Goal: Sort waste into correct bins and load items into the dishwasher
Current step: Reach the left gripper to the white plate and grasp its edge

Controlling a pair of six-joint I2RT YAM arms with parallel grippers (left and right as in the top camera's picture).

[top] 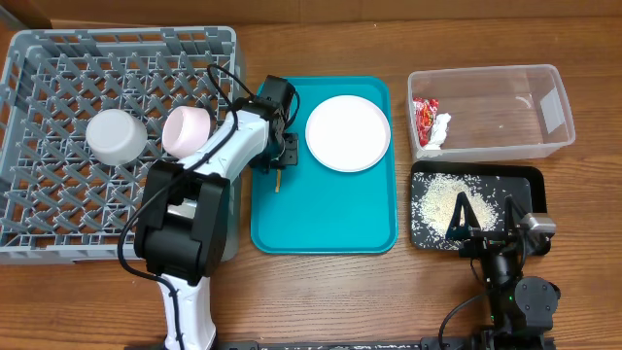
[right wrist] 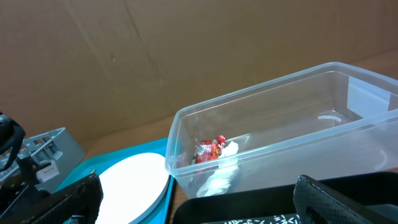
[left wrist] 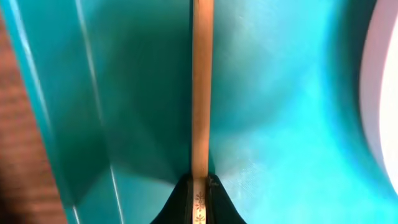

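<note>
My left gripper is over the left part of the teal tray and is shut on a thin wooden utensil with a small printed pattern. Its end shows below the gripper in the overhead view. In the left wrist view the jaws clamp its handle close above the tray. A white plate lies on the tray. The grey dish rack holds a white bowl and a pink cup. My right gripper is open and empty over the black tray.
The clear bin at the right holds a red wrapper and white tissue. Rice is scattered in the black tray. The right wrist view shows the bin and the plate.
</note>
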